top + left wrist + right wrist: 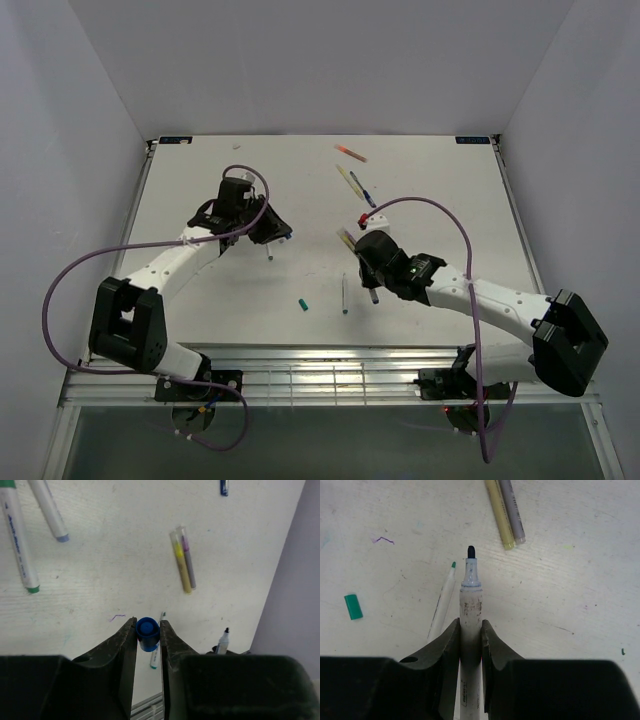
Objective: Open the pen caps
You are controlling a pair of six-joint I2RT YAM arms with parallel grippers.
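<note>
Blue cap [148, 636] pinched between pads of left gripper [148, 628], carried clear of table [100, 580]. White pen [470, 587] clamped across barrel by right gripper [470, 626], dark tip bared. Green cap [353, 606] left loose near thin green-tipped pen [443, 600]. Yellow pen [499, 515] and grey pen [512, 512] laid touching, caps judged on. Caps judged light, hard, slick, easily flicked from pinch. Barrels stiff, apt to roll: best gripped mid-barrel, cap taken round side wall, pulled straight along axis

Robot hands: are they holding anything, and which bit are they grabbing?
The left gripper pinches a blue cap by its round sides. The right gripper clamps an uncapped pen by its white barrel, below the dark tip.
</note>
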